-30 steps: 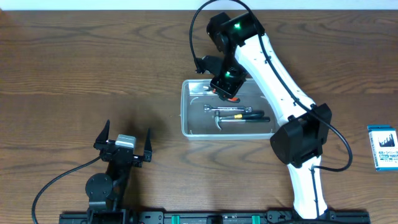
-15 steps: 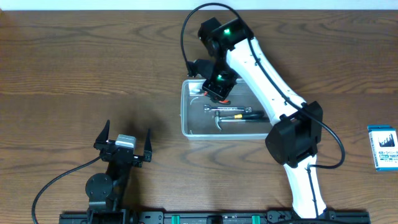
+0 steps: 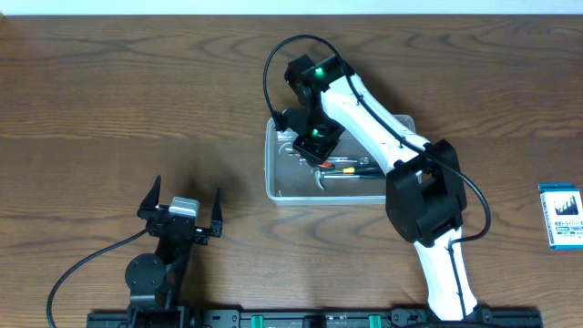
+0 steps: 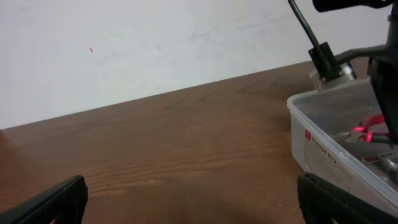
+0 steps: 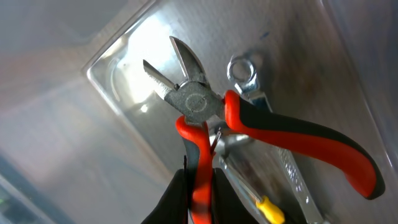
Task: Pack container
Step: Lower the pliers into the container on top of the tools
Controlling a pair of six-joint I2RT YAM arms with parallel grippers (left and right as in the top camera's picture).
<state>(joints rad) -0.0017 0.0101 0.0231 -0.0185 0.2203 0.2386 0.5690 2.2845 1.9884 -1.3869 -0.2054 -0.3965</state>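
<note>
The right fingers [image 5: 169, 202] are clamped on one handle of the red-and-black-handled side cutters [image 5: 198, 102]. The cutters hang nose-first over a steel wrench [image 5: 244, 71] inside the clear rectangular plastic container [image 3: 271, 178], probably so they can be set down there. The container sits mid-way across the brown wooden surface [image 3: 109, 109]. The left fingers [image 3: 150, 199] stand apart, parked well away.

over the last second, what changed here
The right gripper, shut on the red-handled cutters, carried them leftward and back toward the robot's base over the container. The left gripper stayed open and parked; the container and the blue-and-white box did not move.
</note>
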